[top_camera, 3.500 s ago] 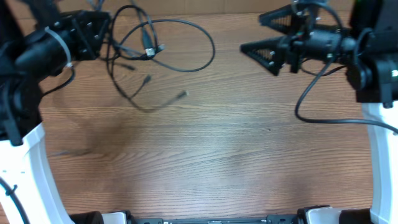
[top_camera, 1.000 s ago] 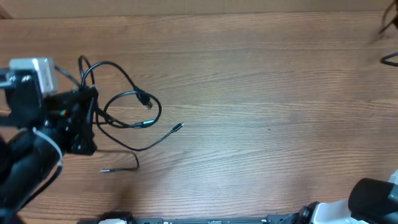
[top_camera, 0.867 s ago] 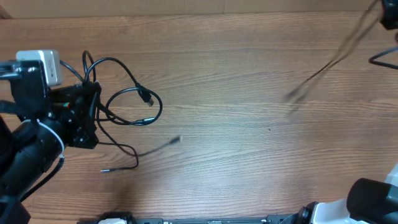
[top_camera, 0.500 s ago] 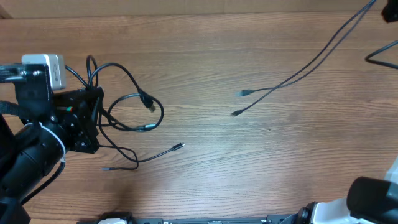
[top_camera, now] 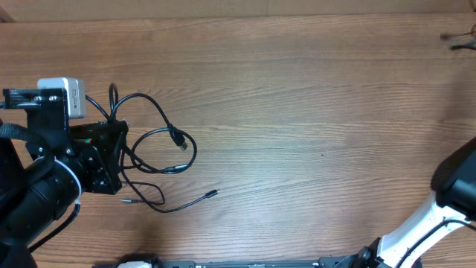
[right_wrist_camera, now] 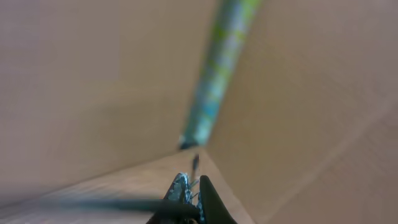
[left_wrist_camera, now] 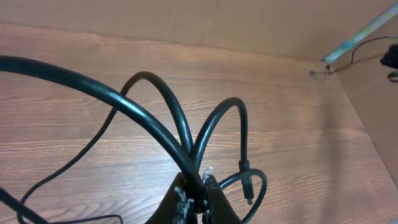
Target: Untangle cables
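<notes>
Several thin black cables hang in a looped tangle over the wooden table at the left. A black plug and a silver-tipped end stick out of it. My left gripper is shut on the cables at the tangle's left side. In the left wrist view the cable loops arch up out of my shut left gripper. My right gripper is shut on a blurred black cable close to a cardboard corner. In the overhead view it is out of sight, and only a dark blur shows at the top right edge.
Cardboard walls stand along the table's far and right sides. A green-blue strip runs up their corner. My right arm's white and black links cross the lower right corner. The left arm's body and white camera box take up the left edge.
A cable that stretched from the top right across the table has been pulled out of the overhead view. My left gripper has shifted slightly right and nearer with the tangle.
</notes>
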